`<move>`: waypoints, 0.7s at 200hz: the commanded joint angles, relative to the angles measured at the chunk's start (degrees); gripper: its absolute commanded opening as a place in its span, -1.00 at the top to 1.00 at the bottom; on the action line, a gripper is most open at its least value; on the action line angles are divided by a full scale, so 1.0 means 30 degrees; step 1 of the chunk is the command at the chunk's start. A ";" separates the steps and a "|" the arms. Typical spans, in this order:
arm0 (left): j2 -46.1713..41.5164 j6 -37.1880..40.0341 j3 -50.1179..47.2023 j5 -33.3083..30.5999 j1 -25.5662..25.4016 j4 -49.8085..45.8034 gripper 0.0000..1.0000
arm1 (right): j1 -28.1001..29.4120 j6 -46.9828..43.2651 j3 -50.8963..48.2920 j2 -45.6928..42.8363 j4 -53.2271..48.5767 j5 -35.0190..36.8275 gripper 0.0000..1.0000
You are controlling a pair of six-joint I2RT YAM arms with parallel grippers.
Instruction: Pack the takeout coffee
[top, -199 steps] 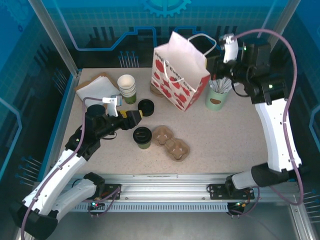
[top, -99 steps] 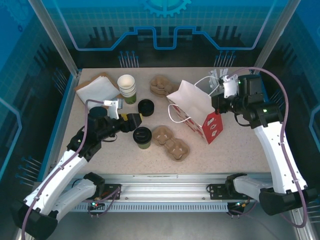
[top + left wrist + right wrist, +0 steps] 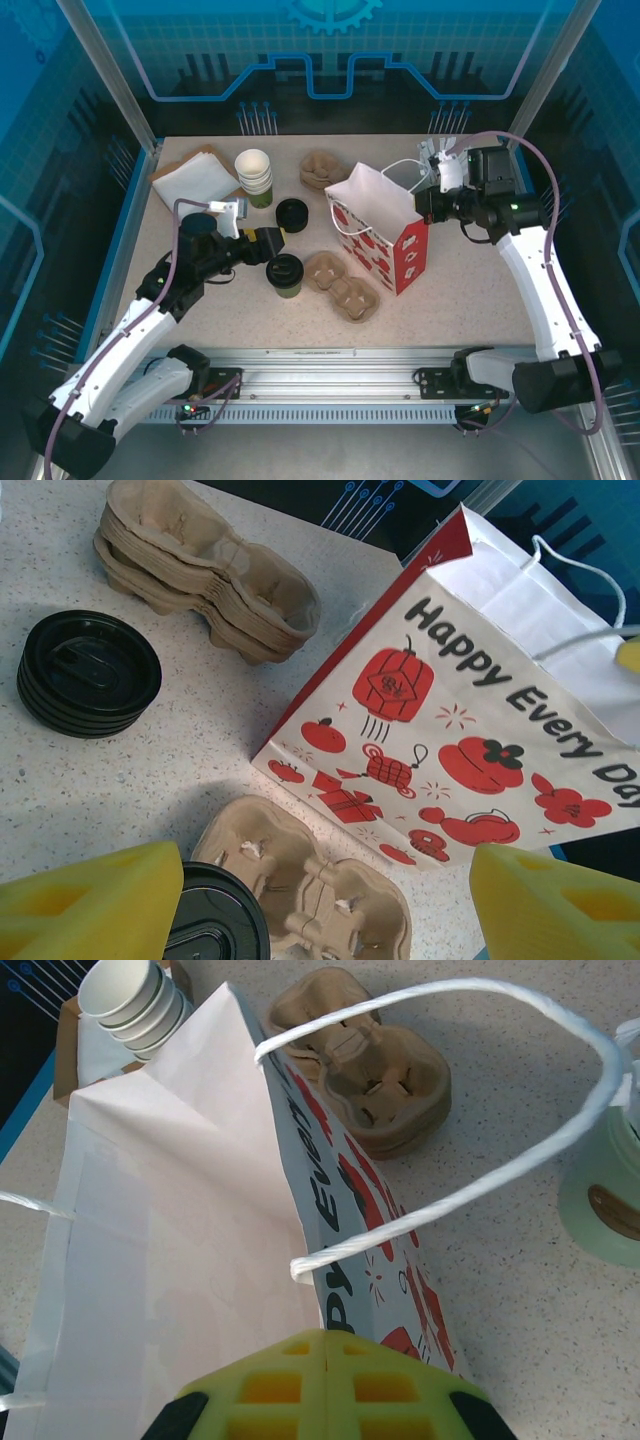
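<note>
The takeout coffee [image 3: 285, 274], an olive-green cup with a black lid [image 3: 212, 921], stands on the table left of centre. My left gripper [image 3: 263, 243] hovers open just behind and left of it, its yellow fingers [image 3: 92, 901] wide apart and nothing between them. The white paper bag [image 3: 378, 226] with red prints [image 3: 468, 712] stands upright at mid-table, mouth open. My right gripper [image 3: 431, 196] is shut on the bag's top edge [image 3: 300, 1260], its fingertips [image 3: 326, 1378] pressed together over the rim.
A two-cup pulp carrier [image 3: 343, 284] lies between coffee and bag. At the back are stacked cups [image 3: 254, 174], a pile of black lids [image 3: 292, 213], stacked carriers [image 3: 321, 170] and napkins [image 3: 195, 178]. A pale green cup [image 3: 606, 1192] stands right of the bag.
My right gripper has carried the bag from the back of the table toward the middle; it tipped over on the way and now stands upright. The left arm has barely moved.
</note>
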 commanded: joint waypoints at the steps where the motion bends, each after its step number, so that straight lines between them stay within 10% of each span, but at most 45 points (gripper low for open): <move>1: 0.0066 0.0423 -0.0187 -0.0166 -0.0128 0.0323 -0.55 | -0.0509 -0.0228 -0.0122 0.0385 0.1101 -0.0843 1.00; 43: 0.0259 0.0456 -0.0158 -0.0137 -0.0131 0.0382 -0.55 | -0.0770 -0.0340 0.0034 0.1489 0.1671 -0.0864 1.00; 140: 0.0405 0.1424 -0.0153 -0.0842 -0.0122 -0.0657 -0.57 | 0.2702 -0.0648 0.0825 -0.1421 -0.0433 0.7356 -0.24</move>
